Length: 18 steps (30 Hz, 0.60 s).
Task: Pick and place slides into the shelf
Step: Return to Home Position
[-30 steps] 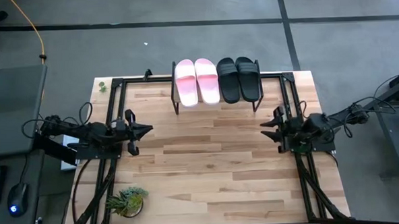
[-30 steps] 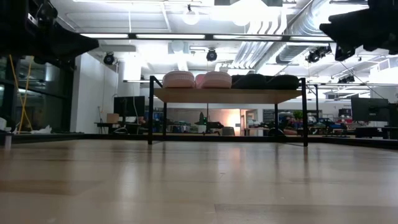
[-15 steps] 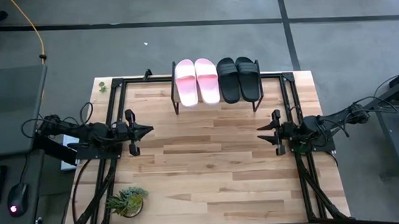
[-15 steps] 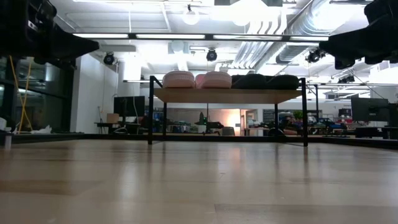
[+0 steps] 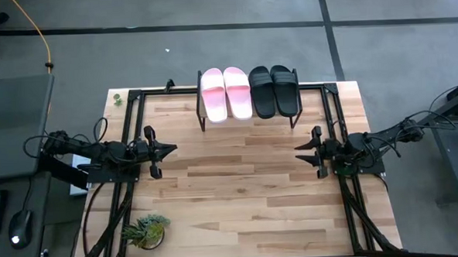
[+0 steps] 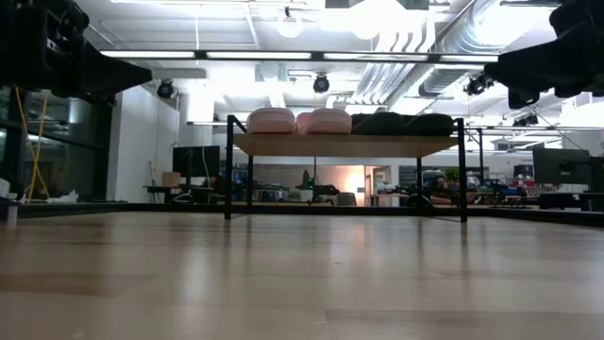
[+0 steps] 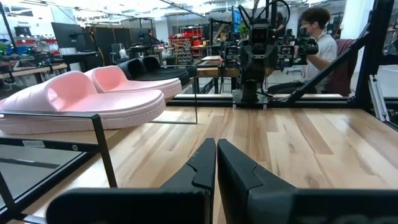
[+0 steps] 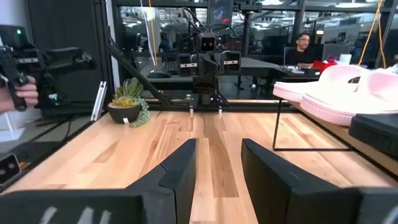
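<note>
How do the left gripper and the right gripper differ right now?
The left gripper has its fingers closed together; the right gripper has them apart. The left gripper sits at the table's left side, the right gripper at its right side. Both hold nothing and face each other.

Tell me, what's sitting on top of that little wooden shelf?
Four slides side by side: two pink slides, then two black slides. They hide most of the shelf top; their undersides cannot be seen. Left gripper and right gripper wait well clear.
</note>
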Tool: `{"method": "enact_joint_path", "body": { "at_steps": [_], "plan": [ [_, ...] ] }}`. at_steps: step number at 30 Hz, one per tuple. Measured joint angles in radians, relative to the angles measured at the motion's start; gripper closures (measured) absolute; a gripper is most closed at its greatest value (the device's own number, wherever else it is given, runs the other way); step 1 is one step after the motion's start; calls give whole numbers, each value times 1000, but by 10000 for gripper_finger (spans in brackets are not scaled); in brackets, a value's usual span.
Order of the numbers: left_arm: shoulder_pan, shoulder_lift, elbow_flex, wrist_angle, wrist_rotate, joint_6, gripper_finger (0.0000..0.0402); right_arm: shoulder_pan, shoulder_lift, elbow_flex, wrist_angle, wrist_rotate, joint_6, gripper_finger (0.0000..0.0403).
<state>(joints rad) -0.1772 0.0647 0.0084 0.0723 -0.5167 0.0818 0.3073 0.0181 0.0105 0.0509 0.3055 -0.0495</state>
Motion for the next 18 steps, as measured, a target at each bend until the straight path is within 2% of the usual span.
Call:
{"method": "enact_joint_path", "body": {
  "at_steps": [5,18],
  "plan": [
    [0,0,0,0,0,0,396,0,0,0,-1,-1,50,284],
    [0,0,0,0,0,0,396,0,0,1,-1,-2,50,284]
  ]
}}
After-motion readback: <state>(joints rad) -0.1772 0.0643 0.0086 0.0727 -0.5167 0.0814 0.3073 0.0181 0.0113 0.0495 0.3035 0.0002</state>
